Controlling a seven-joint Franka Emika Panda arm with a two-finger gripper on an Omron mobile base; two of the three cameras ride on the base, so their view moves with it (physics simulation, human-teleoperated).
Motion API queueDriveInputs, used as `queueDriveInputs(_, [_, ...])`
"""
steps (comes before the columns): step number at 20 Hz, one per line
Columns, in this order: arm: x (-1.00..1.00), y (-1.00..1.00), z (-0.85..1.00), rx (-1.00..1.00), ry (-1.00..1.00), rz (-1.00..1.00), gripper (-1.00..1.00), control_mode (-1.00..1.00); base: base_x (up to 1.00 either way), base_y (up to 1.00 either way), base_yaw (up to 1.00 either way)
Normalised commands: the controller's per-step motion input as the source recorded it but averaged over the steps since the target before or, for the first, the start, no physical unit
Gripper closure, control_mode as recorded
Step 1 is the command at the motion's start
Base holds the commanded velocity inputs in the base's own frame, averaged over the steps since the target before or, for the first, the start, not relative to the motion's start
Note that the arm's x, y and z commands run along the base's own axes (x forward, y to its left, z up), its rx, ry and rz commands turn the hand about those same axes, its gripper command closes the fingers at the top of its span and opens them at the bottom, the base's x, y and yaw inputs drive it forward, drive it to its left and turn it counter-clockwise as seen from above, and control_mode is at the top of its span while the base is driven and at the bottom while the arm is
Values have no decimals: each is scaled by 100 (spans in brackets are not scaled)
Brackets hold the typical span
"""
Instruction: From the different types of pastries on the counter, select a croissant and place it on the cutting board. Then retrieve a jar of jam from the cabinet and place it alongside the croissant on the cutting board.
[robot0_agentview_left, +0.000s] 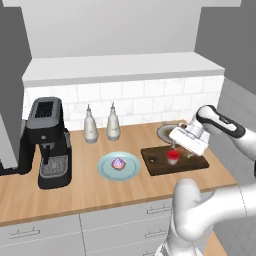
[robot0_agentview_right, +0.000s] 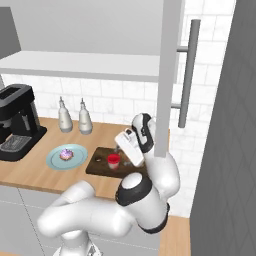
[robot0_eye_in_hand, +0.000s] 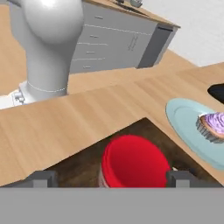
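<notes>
The claw (robot0_eye_in_hand: 111, 178) is right over the jar (robot0_agentview_left: 173, 157), one dark tip on each side of it. The tips are open and do not squeeze it. The jar is small and red with a red lid, and it stands on the dark board (robot0_agentview_left: 155, 165) on the bench (robot0_agentview_left: 90, 192). The hand view shows the lid close up. The left base view shows the blue plate (robot0_agentview_left: 106, 170) with the pink cake (robot0_agentview_left: 118, 163) beside the board.
</notes>
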Motion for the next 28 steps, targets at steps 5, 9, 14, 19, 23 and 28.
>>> queueDriveInputs(5, [-56,-10,41,12,-7,3,-100,-100,0,0,0])
queueDriveInputs(9, [-58,-25,22,15,-3,11,-100,-100,0,0,0])
queueDriveInputs(14, [-50,-24,9,12,0,11,-100,-100,0,0,0])
queueDriveInputs(19, [-91,-30,-40,5,0,3,-100,-100,0,0,0])
queueDriveInputs(23, [-94,-30,-69,6,0,0,-100,-100,0,0,0])
queueDriveInputs(28, [-100,-12,-57,3,-4,1,-100,-100,0,0,0])
